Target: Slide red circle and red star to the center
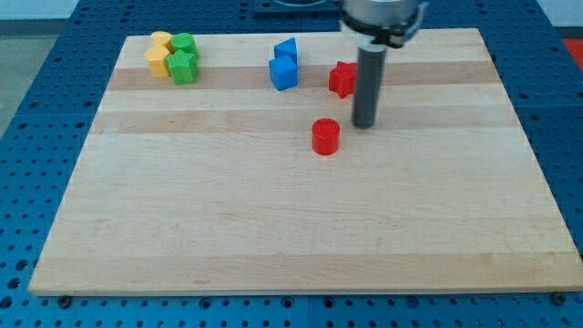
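Far left on the pale wooden table [273, 237], yellow and green blocks [173, 56] sit clustered. Next, two blue blocks [283, 66]. The red circle [325, 137] sits near centre. My tip [364, 124], a bare rod grasping nothing, stands just right of it, below the red star [342, 79], likely lining up a push.

A pale wooden surface [301, 228] lies on a blue perforated base [36, 109]. My tip [364, 125] stands just right of and slightly above the red circle block [325, 137], apart from it. The red star block [342, 79] sits at the rod's left side, partly hidden by it. Farther left are two blue blocks [283, 66], touching. At the top left corner, two yellow blocks [159, 54] and two green blocks [183, 58] cluster together.
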`<action>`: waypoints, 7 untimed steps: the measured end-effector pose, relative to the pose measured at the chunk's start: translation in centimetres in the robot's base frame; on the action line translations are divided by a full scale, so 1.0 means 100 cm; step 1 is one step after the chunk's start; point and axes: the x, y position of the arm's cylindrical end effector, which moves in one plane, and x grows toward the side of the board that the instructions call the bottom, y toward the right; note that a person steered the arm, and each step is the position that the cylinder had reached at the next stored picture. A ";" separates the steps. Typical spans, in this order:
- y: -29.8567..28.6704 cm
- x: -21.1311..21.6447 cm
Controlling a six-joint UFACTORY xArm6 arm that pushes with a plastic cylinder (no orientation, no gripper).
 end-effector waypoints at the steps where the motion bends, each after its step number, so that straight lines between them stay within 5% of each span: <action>1: 0.030 -0.022; 4: -0.002 -0.137; 7: -0.033 -0.097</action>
